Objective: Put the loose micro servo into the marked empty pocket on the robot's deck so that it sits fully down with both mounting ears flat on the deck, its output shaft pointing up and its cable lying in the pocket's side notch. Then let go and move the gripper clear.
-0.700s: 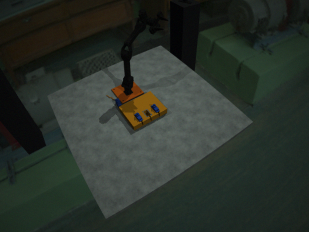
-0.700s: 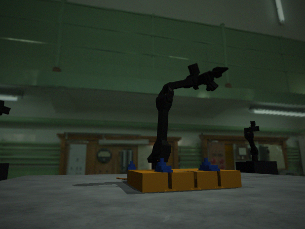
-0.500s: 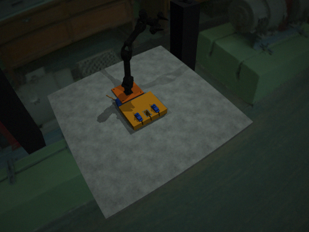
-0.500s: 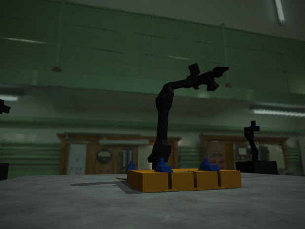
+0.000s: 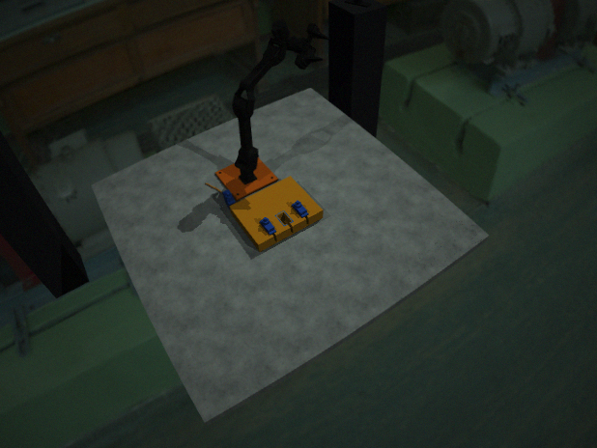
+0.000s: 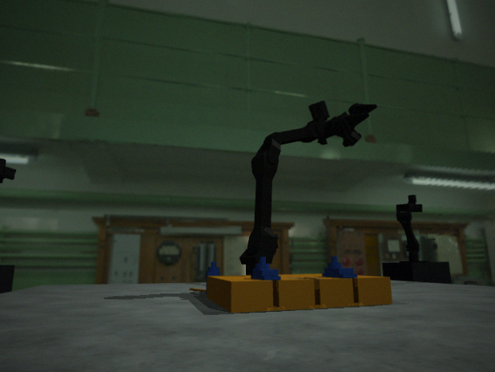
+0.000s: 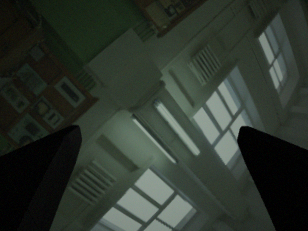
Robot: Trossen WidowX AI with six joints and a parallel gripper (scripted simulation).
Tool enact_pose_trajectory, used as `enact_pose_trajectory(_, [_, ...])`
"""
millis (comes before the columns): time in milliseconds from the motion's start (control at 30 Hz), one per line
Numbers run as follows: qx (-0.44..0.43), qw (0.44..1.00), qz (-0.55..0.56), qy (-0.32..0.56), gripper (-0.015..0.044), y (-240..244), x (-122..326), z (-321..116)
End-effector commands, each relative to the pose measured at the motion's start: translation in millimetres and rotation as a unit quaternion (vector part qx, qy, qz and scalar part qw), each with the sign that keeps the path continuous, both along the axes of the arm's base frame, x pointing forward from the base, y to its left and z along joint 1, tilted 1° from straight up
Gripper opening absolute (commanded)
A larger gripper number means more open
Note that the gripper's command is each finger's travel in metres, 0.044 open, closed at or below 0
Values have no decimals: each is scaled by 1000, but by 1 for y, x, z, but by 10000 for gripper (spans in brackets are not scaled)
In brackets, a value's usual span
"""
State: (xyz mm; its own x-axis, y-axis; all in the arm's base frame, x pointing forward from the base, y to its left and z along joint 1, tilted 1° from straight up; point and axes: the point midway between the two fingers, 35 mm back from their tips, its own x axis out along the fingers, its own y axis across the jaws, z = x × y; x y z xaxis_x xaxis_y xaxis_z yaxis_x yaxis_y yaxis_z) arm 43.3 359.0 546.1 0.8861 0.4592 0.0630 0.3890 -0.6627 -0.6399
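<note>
The loose blue micro servo (image 5: 229, 197) (image 6: 213, 270) is beside the yellow deck's (image 5: 263, 195) (image 6: 252, 294) left edge, near the orange base plate. Its shaft seems to point up; its lower part is hidden in the exterior view. Its orange cable (image 5: 213, 187) (image 6: 196, 289) points away from the deck. The marked pocket (image 5: 284, 219) is empty, between two seated blue servos (image 5: 267, 226) (image 5: 299, 209), with a side notch (image 6: 317, 294) at the deck's front. My gripper (image 5: 324, 48) (image 6: 372, 111) (image 7: 161, 134) is open and empty, high above and far from the servo.
The orange base plate (image 5: 227, 180) with the arm's foot adjoins the back of the deck. A dark post (image 5: 356, 72) stands behind the grey table (image 5: 314, 309) (image 6: 280, 341), near the raised gripper in the top view. The wrist view shows only background between the fingers.
</note>
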Motion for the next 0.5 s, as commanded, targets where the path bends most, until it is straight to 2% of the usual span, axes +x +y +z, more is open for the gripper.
enact_pose_trajectory(0, [11,1000,2,3,440,-1,6,0])
enact_pose_trajectory(467, [80,996,-16,33,440,-6,52,-9])
